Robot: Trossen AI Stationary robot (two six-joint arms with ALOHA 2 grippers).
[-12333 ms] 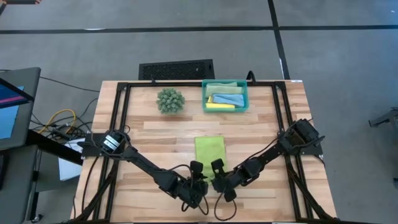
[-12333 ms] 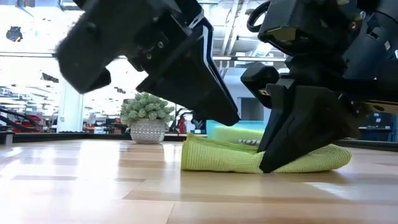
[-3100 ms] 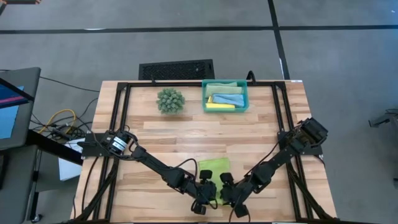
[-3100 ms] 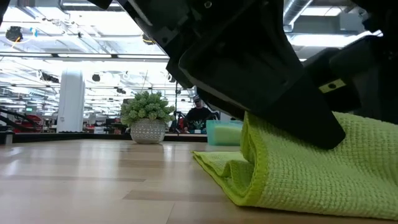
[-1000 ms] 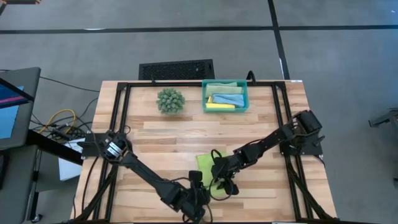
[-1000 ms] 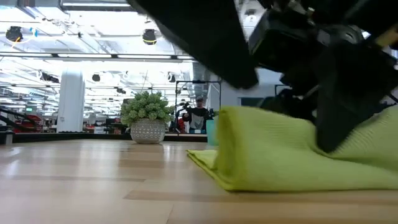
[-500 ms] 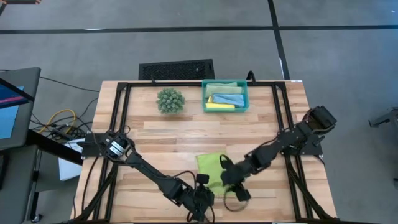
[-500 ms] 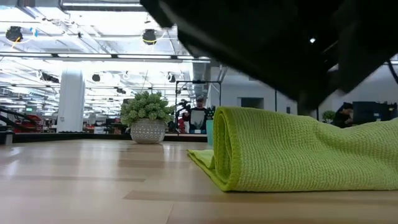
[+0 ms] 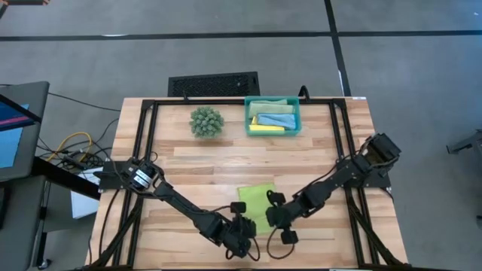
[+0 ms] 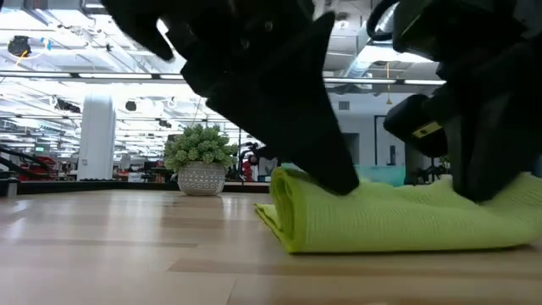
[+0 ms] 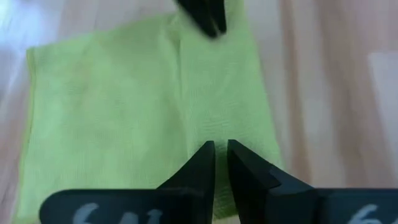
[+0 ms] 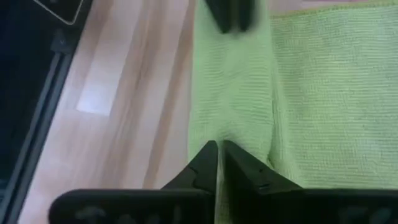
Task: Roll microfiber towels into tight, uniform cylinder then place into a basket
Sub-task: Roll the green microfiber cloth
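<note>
STEP: rolling | lime green towel (image 9: 257,202) lies part-rolled on the table (image 9: 196,165) near the front edge | left tool (image 11: 221,163) and right tool (image 12: 218,163) are seen pinched nearly closed on its near fold | both ends should be turned evenly, fold kept taut | teal basket (image 9: 294,128) waits well apart, three towels inside

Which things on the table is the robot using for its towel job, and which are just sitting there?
For the job:
- soft lime green microfiber towel, under both hands
- left hand
- right hand
- small teal plastic basket
- folded towels inside it

Just sitting there:
- round spiky green plant ball
- black slotted grille, behind the table
</note>
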